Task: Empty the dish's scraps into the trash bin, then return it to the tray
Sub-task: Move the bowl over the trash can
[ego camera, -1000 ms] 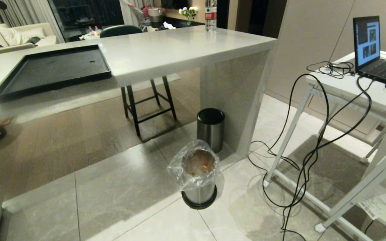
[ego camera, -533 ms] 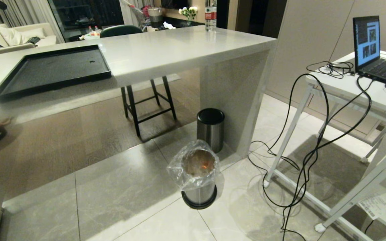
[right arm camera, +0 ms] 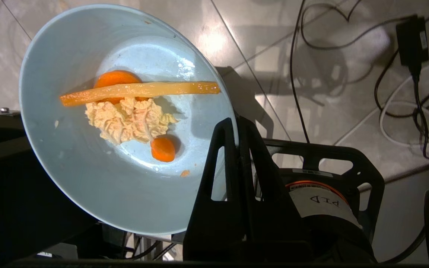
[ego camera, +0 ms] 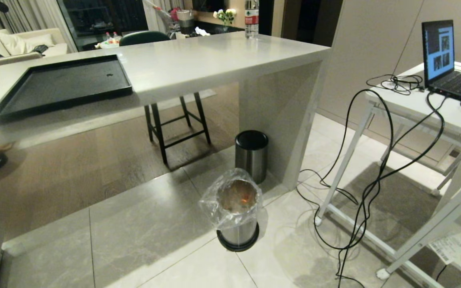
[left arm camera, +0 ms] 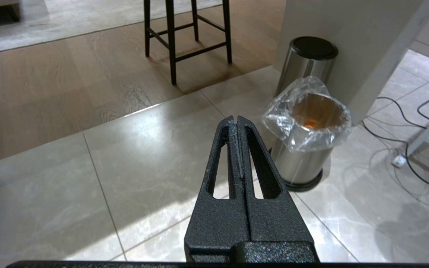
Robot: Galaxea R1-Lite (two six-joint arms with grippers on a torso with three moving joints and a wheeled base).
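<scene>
Scraps [right arm camera: 130,108] remain in the pale-blue bowl [right arm camera: 88,178], its rim pinched by the right claw [right arm camera: 237,128] above tiled floor, evidently for tipping; bag-lined bin [ego camera: 236,212] nearby; tray [ego camera: 60,86] at the worktop's front edge; left claw [left arm camera: 236,121] closed, empty.

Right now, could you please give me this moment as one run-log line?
right hand: shut on dish | scraps: in dish | trash bin: open | tray: empty
</scene>
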